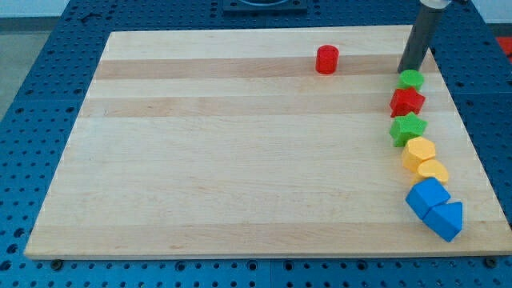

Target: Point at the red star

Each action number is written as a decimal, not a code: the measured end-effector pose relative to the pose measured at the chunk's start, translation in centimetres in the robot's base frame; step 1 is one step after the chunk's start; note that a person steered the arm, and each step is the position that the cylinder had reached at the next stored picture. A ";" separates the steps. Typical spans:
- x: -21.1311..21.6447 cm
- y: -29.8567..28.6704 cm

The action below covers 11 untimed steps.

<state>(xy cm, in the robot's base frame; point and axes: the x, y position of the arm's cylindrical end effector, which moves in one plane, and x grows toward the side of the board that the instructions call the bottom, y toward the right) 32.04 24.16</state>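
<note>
The red star (407, 102) lies near the view's right edge of the wooden board (240, 160), second from the top in a column of blocks. My tip (406, 70) rests on the board just above the green round block (411, 78), which sits directly above the red star. The tip is about one block's length above the red star and does not touch it. The dark rod rises from the tip toward the view's top right.
Below the red star lie a green star (407, 128), a yellow hexagon (418, 150), a yellow rounded block (433, 171), a blue cube (426, 197) and a blue wedge-like block (445, 220). A red cylinder (326, 60) stands alone at the view's top centre-right.
</note>
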 end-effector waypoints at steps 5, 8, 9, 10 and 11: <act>0.0 5.5; 3.1 5.6; 6.4 5.6; 6.7 5.6; 6.6 4.4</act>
<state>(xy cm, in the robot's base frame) 38.68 28.53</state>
